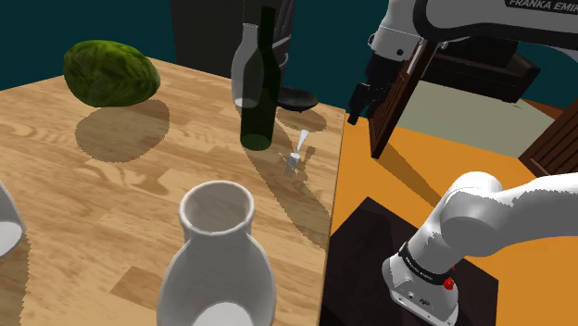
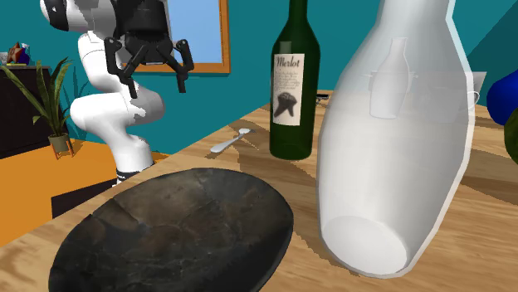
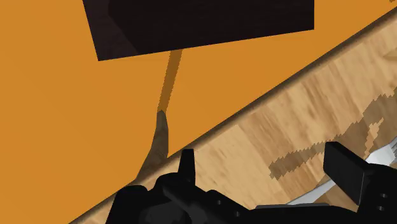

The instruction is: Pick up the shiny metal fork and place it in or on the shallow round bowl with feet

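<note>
The silvery fork (image 1: pixel 295 159) lies on the wooden table near its edge, just in front of the dark green wine bottle (image 1: pixel 259 83). In the second exterior view the fork (image 2: pixel 231 141) rests beyond the dark shallow bowl (image 2: pixel 174 232), which fills the foreground. That bowl (image 1: pixel 298 97) sits behind the bottles in the shoulder view. My gripper (image 2: pixel 153 73) hangs open in the air, off the table's edge over the orange floor, empty and some way from the fork. In the wrist view the gripper (image 3: pixel 267 168) has its fingers apart, with part of the fork (image 3: pixel 384 151) beside one finger.
A clear bottle (image 2: pixel 398 141) stands by the wine bottle (image 2: pixel 292 83). A white vase (image 1: pixel 218 269) and a green lumpy fruit (image 1: pixel 111 72) share the table (image 1: pixel 111 185). Dark wooden furniture (image 1: pixel 398 102) stands on the orange floor near the gripper (image 1: pixel 359 104).
</note>
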Available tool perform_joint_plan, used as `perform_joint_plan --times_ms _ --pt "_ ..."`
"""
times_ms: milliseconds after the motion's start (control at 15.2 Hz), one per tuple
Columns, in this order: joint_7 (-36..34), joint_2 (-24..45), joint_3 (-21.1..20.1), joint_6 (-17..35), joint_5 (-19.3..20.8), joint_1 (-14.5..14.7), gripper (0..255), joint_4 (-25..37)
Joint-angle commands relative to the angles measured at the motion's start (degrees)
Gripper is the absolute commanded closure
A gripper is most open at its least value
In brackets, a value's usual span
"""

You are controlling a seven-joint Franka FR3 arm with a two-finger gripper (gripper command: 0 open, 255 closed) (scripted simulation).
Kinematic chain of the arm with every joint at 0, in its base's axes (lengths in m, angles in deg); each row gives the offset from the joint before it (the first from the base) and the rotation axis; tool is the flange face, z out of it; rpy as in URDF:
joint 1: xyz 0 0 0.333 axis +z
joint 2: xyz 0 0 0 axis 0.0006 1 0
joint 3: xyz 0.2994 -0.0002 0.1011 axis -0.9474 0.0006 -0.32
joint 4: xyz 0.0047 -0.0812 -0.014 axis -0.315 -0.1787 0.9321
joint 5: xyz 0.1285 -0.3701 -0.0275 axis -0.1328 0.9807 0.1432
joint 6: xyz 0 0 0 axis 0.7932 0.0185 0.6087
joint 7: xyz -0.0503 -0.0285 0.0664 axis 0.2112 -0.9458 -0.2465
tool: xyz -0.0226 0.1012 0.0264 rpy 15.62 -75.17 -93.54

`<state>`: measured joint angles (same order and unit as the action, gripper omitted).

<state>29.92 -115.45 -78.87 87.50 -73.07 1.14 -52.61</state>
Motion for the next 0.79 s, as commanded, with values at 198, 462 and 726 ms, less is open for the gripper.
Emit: perform_joint_plan --times_ms 198,462,726 --pt "-15.7 0.8 -7.4 3.7 -3.0 -2.5 0 -1.3" --pt "-36.6 5.4 -17.4 8.4 -5.5 -6.7 0 0.1" --pt "-57.9 13.1 -27.1 12.1 -5.2 -12.5 0 4.8"
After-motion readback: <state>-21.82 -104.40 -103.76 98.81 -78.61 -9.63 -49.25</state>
